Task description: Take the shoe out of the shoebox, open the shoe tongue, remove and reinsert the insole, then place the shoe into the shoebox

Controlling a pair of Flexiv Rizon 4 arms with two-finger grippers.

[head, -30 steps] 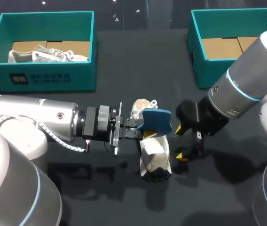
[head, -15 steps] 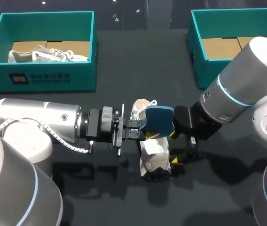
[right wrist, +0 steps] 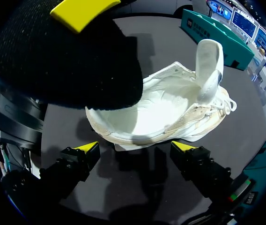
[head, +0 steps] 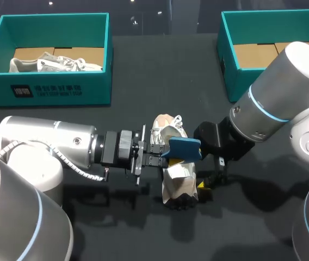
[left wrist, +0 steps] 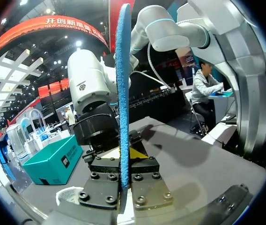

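Observation:
A white shoe lies on the dark table in the middle, and in the right wrist view its tongue stands up over the open mouth of the shoe. My left gripper is shut on a blue insole, held just above the shoe. The left wrist view shows that insole edge-on, rising from between the fingers of the left gripper. My right gripper is low at the shoe's right side. It stands open, with the shoe just ahead of its fingertips.
A teal box at the back left holds a second pale shoe. Another teal box stands at the back right with only cardboard in it. Both arms crowd the table's middle.
My left gripper still holds the insole over the shoe. My right arm has moved left and down, closer to the shoe's side, still open.

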